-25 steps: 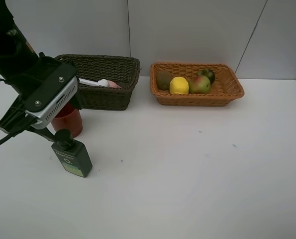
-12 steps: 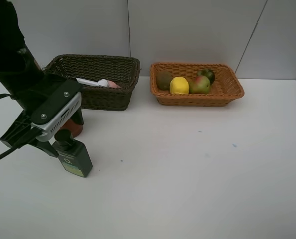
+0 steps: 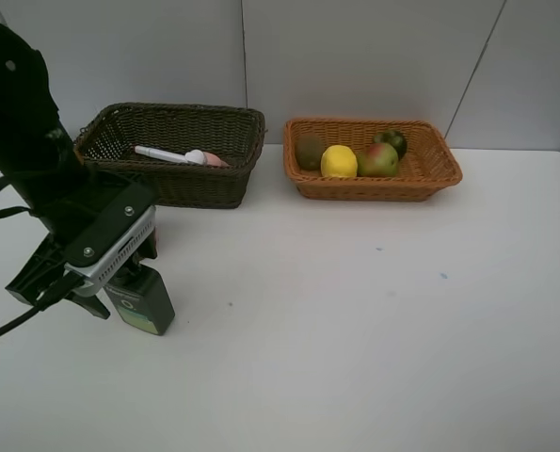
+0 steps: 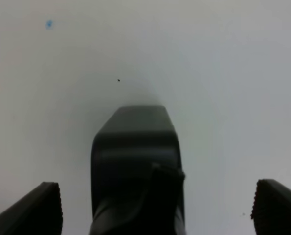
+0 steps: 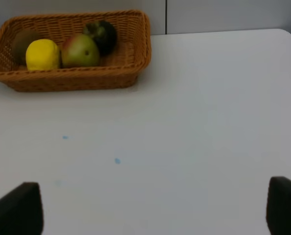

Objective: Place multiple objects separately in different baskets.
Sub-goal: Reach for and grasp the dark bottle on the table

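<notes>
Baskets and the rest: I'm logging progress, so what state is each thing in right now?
Dark basket: holds marker and pink bottle.
Orange basket: holds kiwi, lemon, red-and-green fruit, dark green fruit.
Green bottle: upright on the table, ungrasped.
Left pincer: open, straddling the green bottle.
Right pincer: open, empty.

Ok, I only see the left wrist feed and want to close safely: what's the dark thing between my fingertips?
Observer: The dark green bottle, upright on the table, with your left gripper open around its top.
Operator: Which basket takes it?
Observer: Likely the dark basket behind it, which holds a white marker and a pink bottle.
Operator: And the other one?
Observer: The orange basket holds only fruit.
</notes>
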### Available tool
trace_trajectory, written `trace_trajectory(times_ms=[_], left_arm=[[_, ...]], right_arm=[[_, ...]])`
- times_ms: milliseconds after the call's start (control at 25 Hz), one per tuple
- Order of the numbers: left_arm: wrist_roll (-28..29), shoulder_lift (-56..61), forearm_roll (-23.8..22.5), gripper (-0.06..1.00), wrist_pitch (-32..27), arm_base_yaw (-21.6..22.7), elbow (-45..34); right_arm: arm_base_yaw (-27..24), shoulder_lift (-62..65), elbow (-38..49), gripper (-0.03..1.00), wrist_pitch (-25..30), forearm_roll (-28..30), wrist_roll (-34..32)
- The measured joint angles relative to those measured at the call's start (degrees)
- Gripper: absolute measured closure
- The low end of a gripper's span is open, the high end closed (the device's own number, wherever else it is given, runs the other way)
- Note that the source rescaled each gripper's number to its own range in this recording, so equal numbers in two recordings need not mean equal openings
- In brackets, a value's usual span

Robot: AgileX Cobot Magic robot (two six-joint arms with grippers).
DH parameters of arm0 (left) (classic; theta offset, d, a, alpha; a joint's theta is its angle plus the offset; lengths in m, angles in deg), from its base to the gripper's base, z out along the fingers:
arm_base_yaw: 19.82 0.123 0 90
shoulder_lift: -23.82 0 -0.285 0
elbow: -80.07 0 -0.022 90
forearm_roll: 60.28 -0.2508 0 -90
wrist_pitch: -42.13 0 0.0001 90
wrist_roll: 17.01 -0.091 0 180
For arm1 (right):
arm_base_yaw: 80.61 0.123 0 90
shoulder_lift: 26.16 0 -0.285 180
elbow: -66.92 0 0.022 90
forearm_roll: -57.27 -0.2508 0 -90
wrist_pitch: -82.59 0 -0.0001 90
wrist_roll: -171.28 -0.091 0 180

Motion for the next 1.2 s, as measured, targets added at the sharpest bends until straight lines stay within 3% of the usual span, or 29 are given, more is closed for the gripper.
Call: trace_trajectory(times_ms=[1040, 1120, 1200], left_arm=[[-0.98, -6.95, 0.00, -0.05, 3.83, 0.00, 0.54], [-0.98, -6.95, 0.00, 0.00, 3.83, 0.00, 0.54], [-0.98, -6.95, 0.00, 0.16, 3.83, 0.00, 0.54]], right_arm=[[0.00, 0.00, 0.00, -0.03, 0.00, 0.00, 0.00], [0.00, 0.00, 0.00, -0.03, 0.00, 0.00, 0.00], [0.00, 0.00, 0.00, -0.03, 0.00, 0.00, 0.00]])
